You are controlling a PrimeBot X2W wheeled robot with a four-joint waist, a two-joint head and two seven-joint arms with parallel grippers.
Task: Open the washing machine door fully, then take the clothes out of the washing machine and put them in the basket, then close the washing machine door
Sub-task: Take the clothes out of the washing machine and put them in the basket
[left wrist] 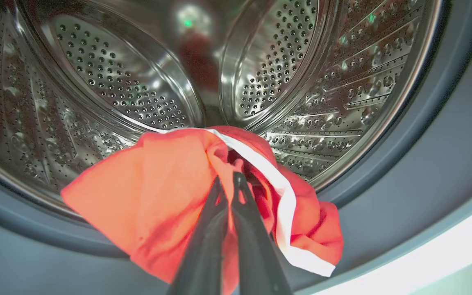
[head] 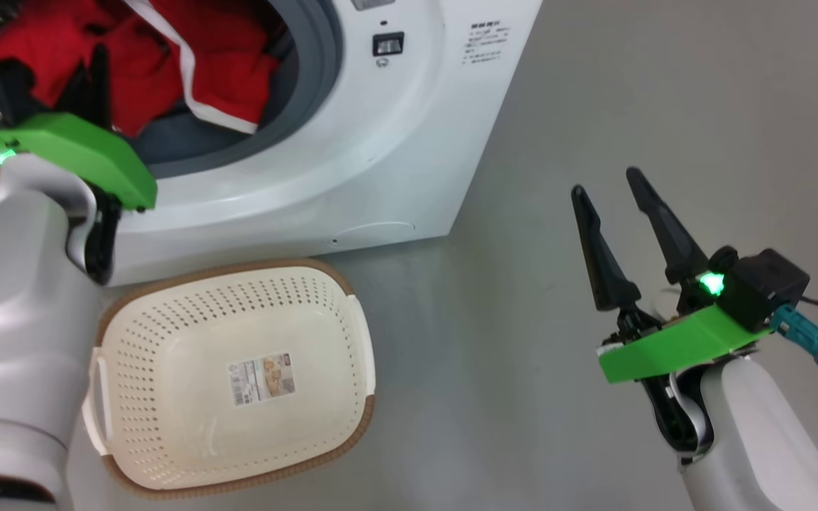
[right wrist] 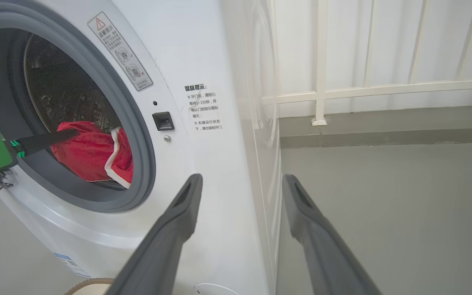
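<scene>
1. Grey floor (head: 593, 106) spread out before us, and the right wrist view showed a white railing (right wrist: 320, 61) against a pale wall behind it.
2. We saw the white washing machine (head: 395, 142) standing on that floor, its round mouth uncovered and ringed by a grey rubber seal (right wrist: 137, 135).
3. We found the red clothes (left wrist: 158, 192), edged with white trim, bunched at the front lip of the perforated steel drum (left wrist: 109, 82) and resting against the seal.
4. We saw the left gripper (left wrist: 228, 180) reaching into the mouth, its two dark fingers pressed together on a fold of the red fabric.
5. We noted the right gripper (head: 606, 181) hanging over the floor to the machine's right, fingers spread wide apart.
6. We saw the cream basket (head: 260, 264) on the floor just in front of the machine, beside the left arm, with a paper sticker (head: 261, 380) on its bottom.
</scene>
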